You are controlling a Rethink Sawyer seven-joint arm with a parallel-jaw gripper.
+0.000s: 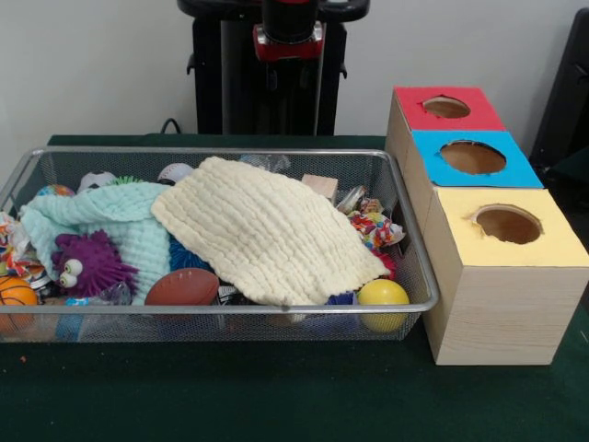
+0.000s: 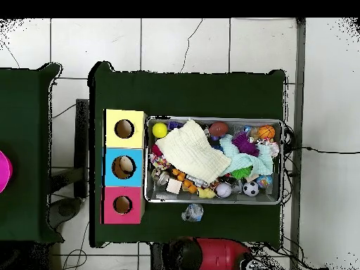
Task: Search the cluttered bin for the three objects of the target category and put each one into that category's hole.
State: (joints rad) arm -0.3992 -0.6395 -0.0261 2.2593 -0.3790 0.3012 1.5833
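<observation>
In the front view, the wire bin (image 1: pixel 419 276) filled the left and middle of the frame on the green table (image 1: pixel 276 396). A cream cloth (image 1: pixel 267 230) lay draped across the middle of the pile, with a mint cloth (image 1: pixel 110 216) to its left. A purple spiky toy (image 1: pixel 87 262) sat at the lower left, a brown football (image 1: pixel 182 287) beside it, an orange basketball (image 1: pixel 14 299) at the left edge and a yellow ball (image 1: pixel 382 299) in the bin's lower right corner. A scrap of clear wrinkled plastic (image 1: pixel 350 198) showed just right of the cream cloth; whether it was one of the three objects could not be told. Three wooden boxes stood right of the bin, topped red (image 1: pixel 446 109), blue (image 1: pixel 471 158) and yellow (image 1: pixel 508 238), each with a round hole. The robot's arm (image 1: pixel 289 37) stood at the top centre; its gripper hung open, dark against the black stand.

In the overhead view, the bin (image 2: pixel 281 162) lay at centre right, the boxes in a column to its left. A clear plastic lump (image 2: pixel 193 211) lay on the table just below the bin. The robot's red base (image 2: pixel 221 254) sat at the bottom; the state of its hand could not be told.
</observation>
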